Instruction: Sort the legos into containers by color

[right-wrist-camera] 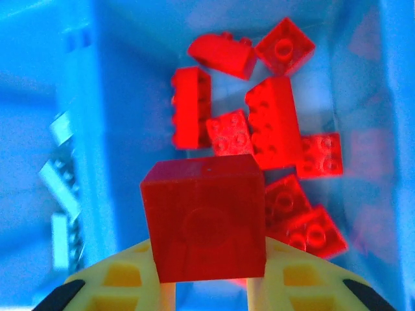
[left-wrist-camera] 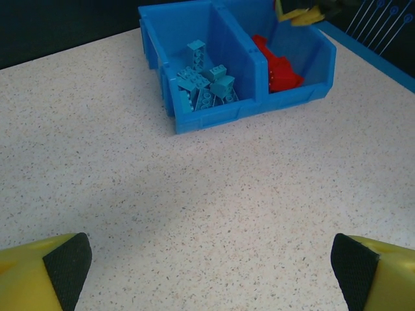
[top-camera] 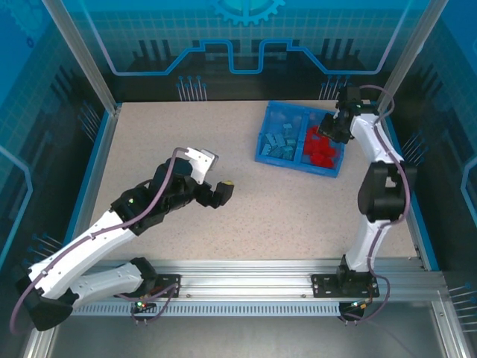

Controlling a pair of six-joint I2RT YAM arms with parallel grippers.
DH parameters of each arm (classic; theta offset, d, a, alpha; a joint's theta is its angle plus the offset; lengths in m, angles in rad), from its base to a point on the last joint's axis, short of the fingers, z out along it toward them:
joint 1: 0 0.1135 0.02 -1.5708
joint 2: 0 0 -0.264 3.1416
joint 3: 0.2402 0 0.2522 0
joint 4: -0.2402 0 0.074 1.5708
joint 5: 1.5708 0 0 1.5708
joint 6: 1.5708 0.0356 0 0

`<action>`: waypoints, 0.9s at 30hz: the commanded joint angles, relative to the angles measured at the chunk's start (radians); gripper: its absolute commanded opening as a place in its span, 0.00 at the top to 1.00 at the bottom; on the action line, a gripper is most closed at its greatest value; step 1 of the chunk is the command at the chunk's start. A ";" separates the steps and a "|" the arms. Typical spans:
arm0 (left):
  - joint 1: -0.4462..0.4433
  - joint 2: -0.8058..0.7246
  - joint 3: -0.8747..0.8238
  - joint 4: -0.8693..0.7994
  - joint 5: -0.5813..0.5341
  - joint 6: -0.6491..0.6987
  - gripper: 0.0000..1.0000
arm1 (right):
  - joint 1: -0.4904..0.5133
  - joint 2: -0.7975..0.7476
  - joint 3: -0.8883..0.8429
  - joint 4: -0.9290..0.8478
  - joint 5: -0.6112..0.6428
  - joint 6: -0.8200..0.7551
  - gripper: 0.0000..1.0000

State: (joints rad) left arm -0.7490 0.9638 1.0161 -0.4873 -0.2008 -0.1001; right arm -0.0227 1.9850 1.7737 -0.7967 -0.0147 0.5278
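Observation:
The blue two-compartment tray (top-camera: 262,151) stands at the table's back right. Several light blue legos (left-wrist-camera: 206,83) lie in its left compartment and several red legos (right-wrist-camera: 272,129) in its right one. My right gripper (right-wrist-camera: 204,285) hovers over the right compartment, shut on a red brick (right-wrist-camera: 204,220) held between its yellow fingers. In the top view that gripper (top-camera: 333,127) sits above the red pile (top-camera: 320,148). My left gripper (left-wrist-camera: 207,262) is open over bare table, well short of the tray (left-wrist-camera: 214,120), with its black pads (left-wrist-camera: 68,265) far apart.
The speckled table (top-camera: 186,134) is ringed by a blue border and clear enclosure walls. An aluminium rail (top-camera: 246,280) carrying both arm bases runs along the near edge. The left arm (top-camera: 156,201) lies across the table's left half.

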 commanded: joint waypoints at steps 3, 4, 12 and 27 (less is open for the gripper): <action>-0.001 -0.049 -0.028 0.008 -0.010 -0.025 0.01 | -0.013 0.160 0.202 -0.104 -0.009 0.007 0.68; -0.001 -0.053 -0.029 0.005 -0.018 -0.026 0.01 | -0.013 0.172 0.219 -0.108 -0.009 0.010 0.64; -0.001 -0.065 -0.073 0.001 -0.172 0.031 0.01 | -0.015 0.117 0.185 -0.090 -0.077 -0.056 0.44; 0.381 -0.179 -0.511 0.426 -0.147 0.206 0.01 | 0.019 -0.903 -1.036 0.582 0.163 -0.225 0.14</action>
State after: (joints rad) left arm -0.4377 0.7956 0.5777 -0.2237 -0.3820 0.0639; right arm -0.0204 1.1599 0.9276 -0.4488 0.0204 0.3729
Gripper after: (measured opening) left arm 0.989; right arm 0.840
